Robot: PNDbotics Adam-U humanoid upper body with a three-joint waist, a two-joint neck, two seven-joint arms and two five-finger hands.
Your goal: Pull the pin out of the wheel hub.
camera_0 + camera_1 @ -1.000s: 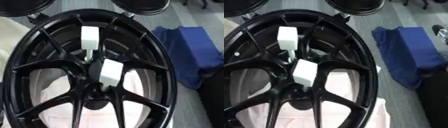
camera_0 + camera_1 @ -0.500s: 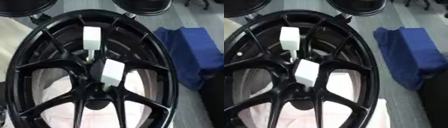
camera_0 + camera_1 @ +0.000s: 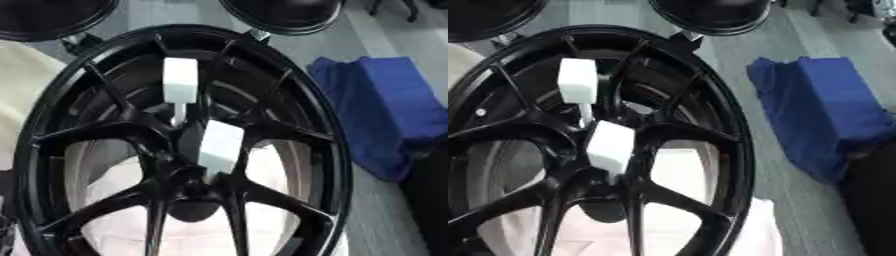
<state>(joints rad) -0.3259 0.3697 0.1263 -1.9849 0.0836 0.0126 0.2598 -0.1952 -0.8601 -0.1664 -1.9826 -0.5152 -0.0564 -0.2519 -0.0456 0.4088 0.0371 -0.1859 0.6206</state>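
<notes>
Pins: two white block-headed pins stand in the black wheel hub (image 3: 289, 100), near its centre. Only parts of the robot hands show at the edges of the views, so finger state cannot be told. Upper pin (image 3: 180, 82) sits on a thin stem above the centre bore; lower pin (image 3: 220, 146) is tilted, just beside the bore. Pale cloth (image 3: 114, 180) shows between the spokes. Blue cloth (image 3: 824, 107) lies right of the rim.
</notes>
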